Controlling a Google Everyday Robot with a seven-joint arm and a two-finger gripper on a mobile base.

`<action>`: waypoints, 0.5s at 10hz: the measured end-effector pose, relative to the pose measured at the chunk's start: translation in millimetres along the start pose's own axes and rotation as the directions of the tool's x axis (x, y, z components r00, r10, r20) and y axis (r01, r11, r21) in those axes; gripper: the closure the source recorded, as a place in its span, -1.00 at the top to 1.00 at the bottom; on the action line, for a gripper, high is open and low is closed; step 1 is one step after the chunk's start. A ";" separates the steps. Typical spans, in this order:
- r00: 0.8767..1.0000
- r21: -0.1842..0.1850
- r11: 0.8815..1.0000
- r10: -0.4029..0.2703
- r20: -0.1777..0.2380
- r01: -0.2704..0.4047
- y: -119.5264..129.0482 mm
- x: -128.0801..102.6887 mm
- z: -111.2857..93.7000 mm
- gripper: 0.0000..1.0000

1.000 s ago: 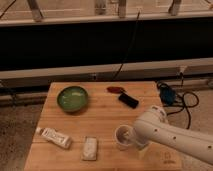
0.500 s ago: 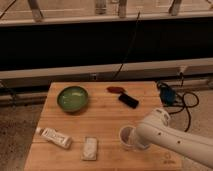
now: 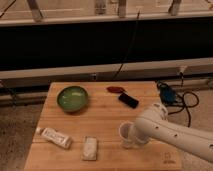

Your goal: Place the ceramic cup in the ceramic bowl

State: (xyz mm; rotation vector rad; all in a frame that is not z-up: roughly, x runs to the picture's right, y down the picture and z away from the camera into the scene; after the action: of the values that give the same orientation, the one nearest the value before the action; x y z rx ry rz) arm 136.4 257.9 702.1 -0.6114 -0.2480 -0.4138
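Observation:
The ceramic cup (image 3: 126, 133) is a small pale cylinder standing upright on the wooden table (image 3: 105, 115), right of the middle near the front. My gripper (image 3: 135, 135) is at the end of the white arm (image 3: 170, 132) that comes in from the lower right, and it sits right against the cup's right side. The ceramic bowl (image 3: 72, 98) is round, green and glossy, and it rests at the table's back left, well apart from the cup and empty.
A white printed tube (image 3: 55, 137) lies at the front left. A flat white packet (image 3: 90, 148) lies near the front edge. A red object (image 3: 115, 89) and a black object (image 3: 128, 100) lie at the back. Cables (image 3: 175, 97) trail off the right edge.
The arm has shifted slightly left and forward, bringing the gripper closer against the cup. The cup has moved slightly; the bowl and other objects have stayed in place.

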 end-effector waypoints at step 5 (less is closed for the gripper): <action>1.000 -0.010 1.000 0.002 -0.012 -0.003 -8.5 2.1 -10.0 -1.00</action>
State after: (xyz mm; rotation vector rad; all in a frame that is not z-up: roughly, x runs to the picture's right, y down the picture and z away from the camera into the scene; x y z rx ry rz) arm 135.5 244.9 699.1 -0.6185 -0.2336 -0.4165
